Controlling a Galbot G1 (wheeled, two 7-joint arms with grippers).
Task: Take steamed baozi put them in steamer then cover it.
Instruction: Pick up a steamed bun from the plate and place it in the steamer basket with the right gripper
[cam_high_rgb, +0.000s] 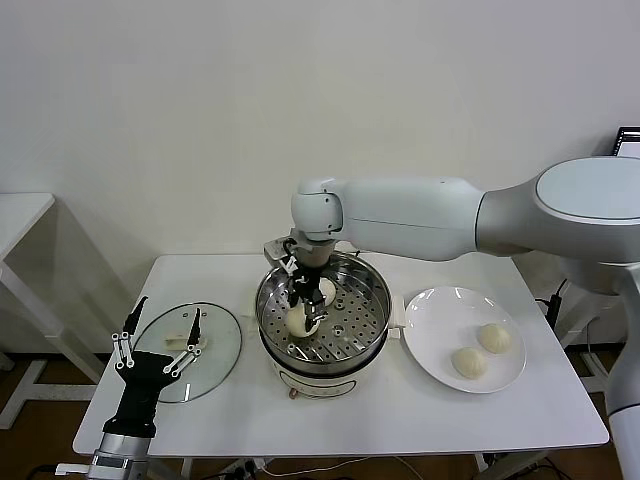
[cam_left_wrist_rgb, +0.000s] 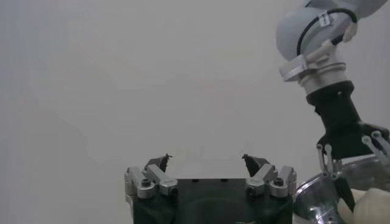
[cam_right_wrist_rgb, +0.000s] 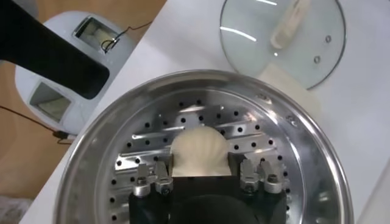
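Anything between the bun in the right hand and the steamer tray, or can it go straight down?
Nothing visible blocks it. The right hand is shut on a baozi inside the steamer, over bare perforated tray. Another baozi sits farther back, beside the drop spot. The cover lies off on the table.

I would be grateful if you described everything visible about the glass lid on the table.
The cover is a round, clear glass lid with a thin metal rim and a pale, elongated handle at its centre. It lies flat on the white table, to the robot's left of the steamer and apart from it, so the pot stands uncovered. Small fittings show near its edge in the right wrist view. The open left gripper hovers at its near edge, without touching it.
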